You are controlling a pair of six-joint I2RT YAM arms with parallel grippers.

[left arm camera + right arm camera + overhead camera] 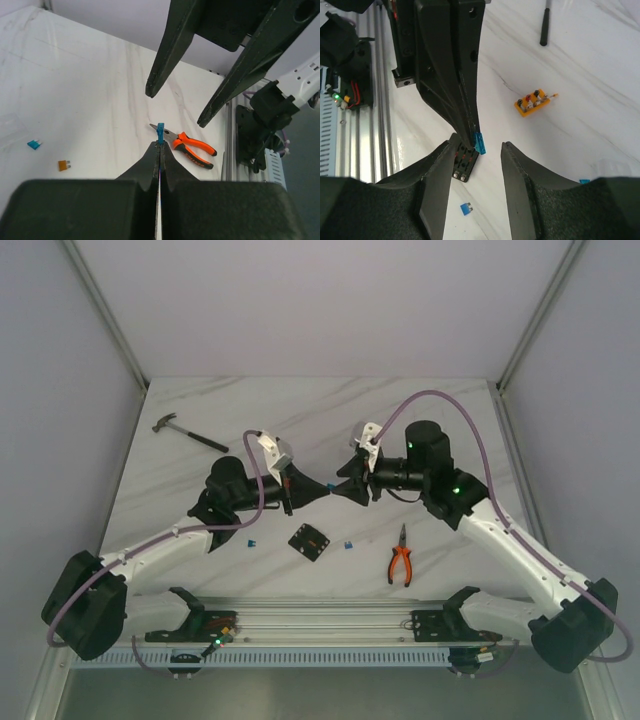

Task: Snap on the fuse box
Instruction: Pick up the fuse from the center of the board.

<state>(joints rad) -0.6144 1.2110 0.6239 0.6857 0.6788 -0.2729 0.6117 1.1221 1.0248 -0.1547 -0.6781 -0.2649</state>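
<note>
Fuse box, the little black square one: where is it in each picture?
Top external: fuse box on the table, lower middle.
Left wrist: not in it.
Right wrist: bottom centre, partly behind the right gripper.
Shared landmark: the left gripper pinching a blue fuse.

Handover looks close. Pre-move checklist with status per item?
1. Left gripper shut on the blue fuse: ok.
2. Right gripper open, facing the fuse: ok.
3. Fuse centred across the right gripper's gap: ok in the right wrist view. Depth between the fingers: cannot tell.
4. Fuse box lying flat, clear of both arms: ok.
5. Free slot in the fuse box: cannot tell, it is partly hidden and small.
6. Pliers apart from the fuse box: ok.
</note>
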